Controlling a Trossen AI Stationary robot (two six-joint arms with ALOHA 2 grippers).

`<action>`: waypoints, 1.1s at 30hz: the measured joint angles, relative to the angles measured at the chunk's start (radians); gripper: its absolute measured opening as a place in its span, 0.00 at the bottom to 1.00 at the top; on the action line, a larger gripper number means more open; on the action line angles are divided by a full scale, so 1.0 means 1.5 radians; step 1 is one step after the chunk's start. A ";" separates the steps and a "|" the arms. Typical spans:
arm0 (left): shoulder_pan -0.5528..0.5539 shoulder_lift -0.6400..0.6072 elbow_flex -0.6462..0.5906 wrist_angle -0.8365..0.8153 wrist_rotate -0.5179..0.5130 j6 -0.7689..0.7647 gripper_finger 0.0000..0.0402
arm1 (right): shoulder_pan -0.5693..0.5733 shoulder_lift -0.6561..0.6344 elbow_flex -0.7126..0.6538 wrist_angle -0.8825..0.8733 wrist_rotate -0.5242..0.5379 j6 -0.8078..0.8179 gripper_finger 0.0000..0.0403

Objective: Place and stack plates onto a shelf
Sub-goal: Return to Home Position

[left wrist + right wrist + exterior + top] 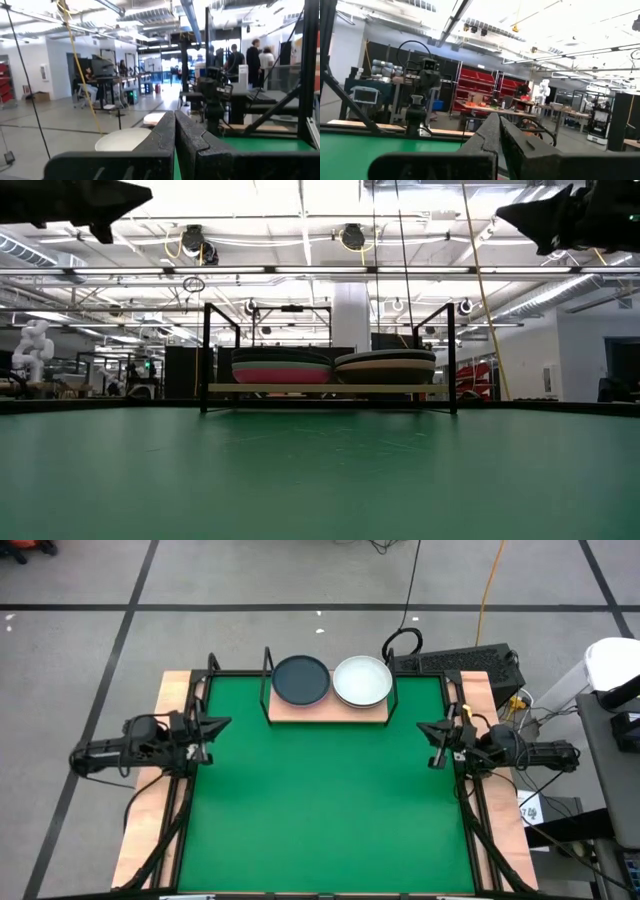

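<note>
The wooden shelf (pixel 328 710) with black wire uprights stands at the mat's far edge. On it are two stacks of plates: the left stack, topped by a dark blue-grey plate (pixel 301 679), and the right stack, topped by a pale white plate (pixel 362 681). In the low view the left stack (pixel 282 367) shows a magenta plate low down and the right stack (pixel 385 366) dark and pale layers. My left gripper (pixel 222 724) is shut and empty at the mat's left edge. My right gripper (pixel 422 728) is shut and empty at the mat's right edge. Both hang well above the table.
The green mat (pixel 320 800) lies between the arms. A black frame (pixel 205 675) rims the table. A large black box and cables lie beyond the far right corner. People stand in the room behind (pixel 252 57).
</note>
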 joint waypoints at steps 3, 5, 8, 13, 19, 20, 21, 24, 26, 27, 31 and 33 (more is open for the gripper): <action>0.005 -0.032 0.000 -0.023 0.000 0.004 0.00 | 0.000 0.000 0.000 -0.005 -0.001 0.000 0.00; 0.009 -0.043 0.000 -0.041 0.000 -0.005 0.00 | 0.000 0.000 0.000 -0.022 -0.001 0.006 0.00; 0.011 -0.042 0.001 -0.051 0.000 -0.034 0.00 | 0.000 0.000 0.000 -0.047 -0.002 0.019 0.00; 0.011 -0.042 -0.009 -0.046 0.000 -0.062 0.00 | 0.000 0.000 -0.018 -0.032 -0.037 0.027 0.00; 0.011 -0.042 -0.082 0.031 0.000 -0.091 0.00 | 0.000 -0.001 -0.066 0.054 -0.072 0.034 0.00; 0.011 -0.042 -0.098 0.053 0.000 -0.096 0.00 | 0.000 0.000 -0.066 0.053 -0.072 0.040 0.00; 0.011 -0.042 -0.113 0.076 0.000 -0.100 0.00 | 0.000 0.001 -0.066 0.039 -0.074 0.049 0.00; 0.011 -0.042 -0.152 0.139 0.005 -0.112 0.00 | 0.000 0.000 -0.067 0.048 -0.116 0.066 0.00; 0.011 -0.042 -0.168 0.167 0.019 -0.121 0.00 | 0.000 0.001 -0.067 0.045 -0.123 0.075 0.00; 0.011 -0.041 -0.168 0.167 0.029 -0.123 0.00 | 0.000 0.001 -0.067 0.041 -0.123 0.084 0.00; 0.010 -0.041 -0.168 0.167 0.048 -0.148 0.00 | 0.000 0.001 -0.068 0.045 -0.122 0.108 0.00; 0.010 -0.041 -0.168 0.168 0.048 -0.153 0.00 | 0.000 0.001 -0.068 0.046 -0.122 0.104 0.00</action>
